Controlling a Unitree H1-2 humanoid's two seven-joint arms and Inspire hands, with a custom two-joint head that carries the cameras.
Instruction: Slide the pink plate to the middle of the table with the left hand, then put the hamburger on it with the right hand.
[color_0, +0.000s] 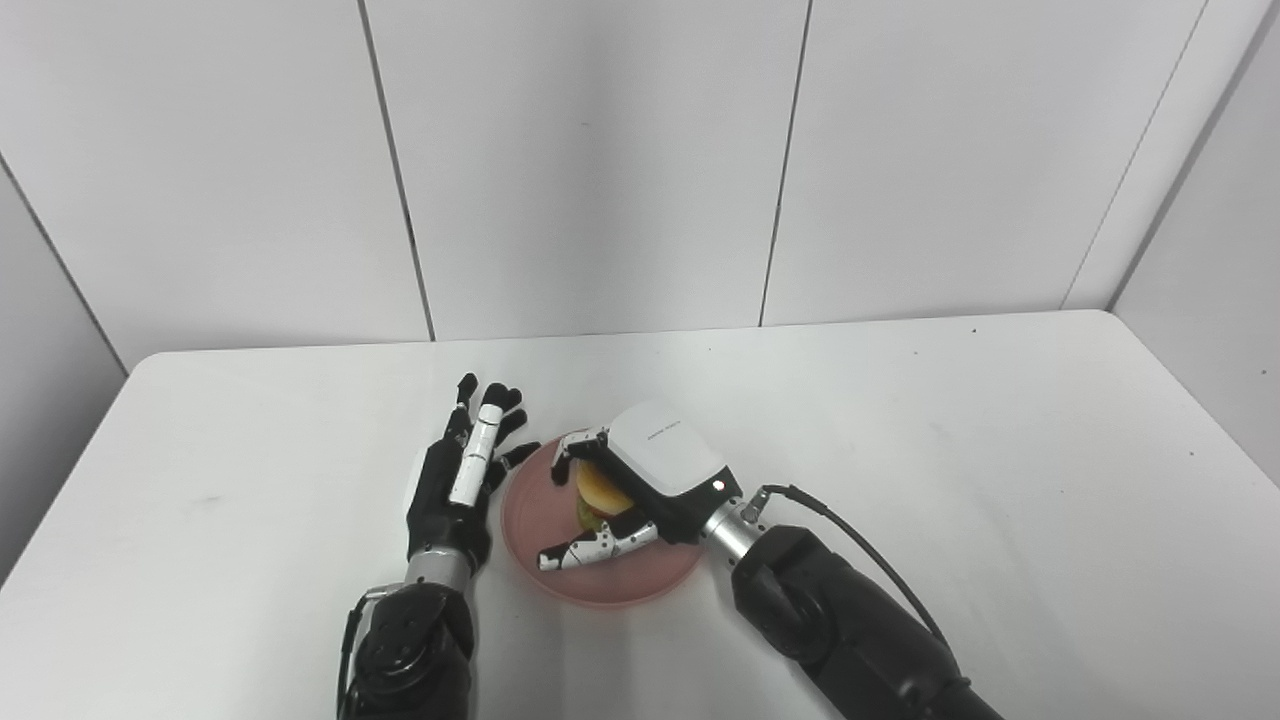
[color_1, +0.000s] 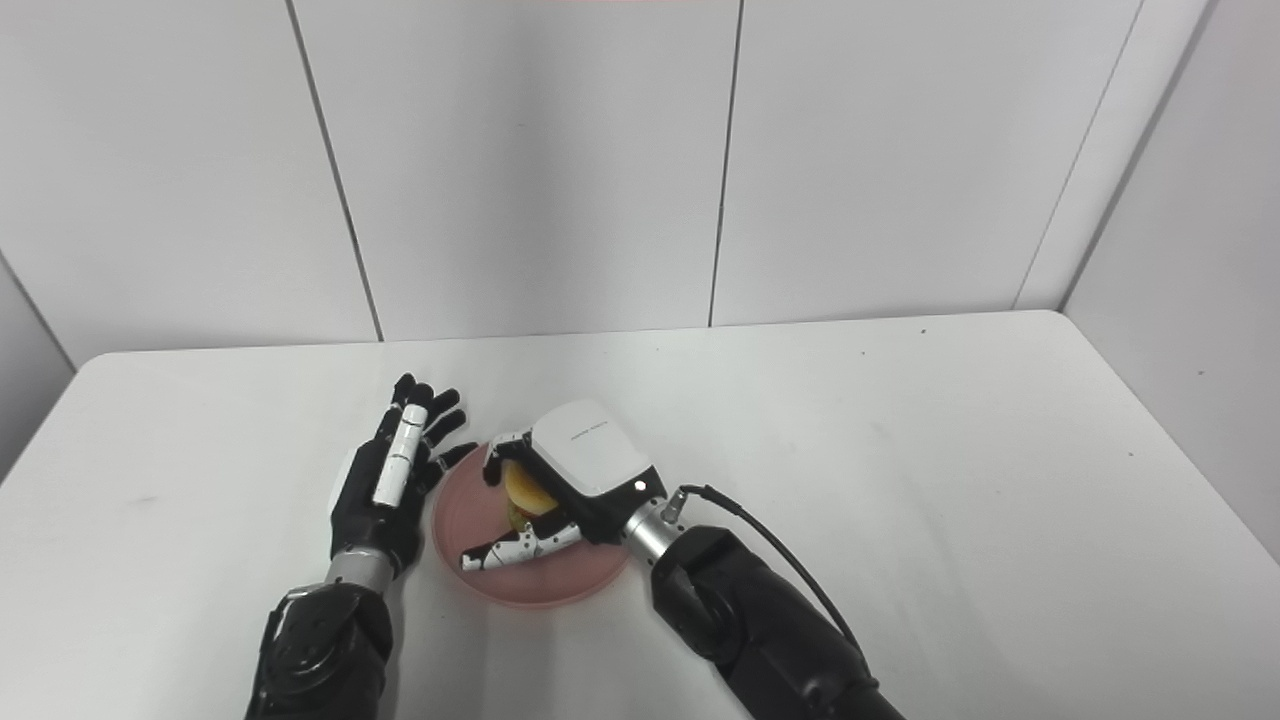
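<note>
The pink plate (color_0: 622, 585) lies on the white table (color_0: 900, 430), a little left of its middle and near the front. My right hand (color_0: 645, 478) hovers over the plate, its fingers and thumb curled around the hamburger (color_0: 598, 495), which sits low over the plate's centre. The white back of that hand hides most of the bun. My left hand (color_0: 462, 478) lies beside the plate's left rim, fingers spread and pointing away from me, holding nothing. Its fingertips come close to the rim; contact is unclear.
White wall panels (color_0: 600, 170) stand behind the table's far edge. Bare tabletop stretches to the right of the plate (color_1: 950, 450) and to the left of my left hand (color_1: 180, 480).
</note>
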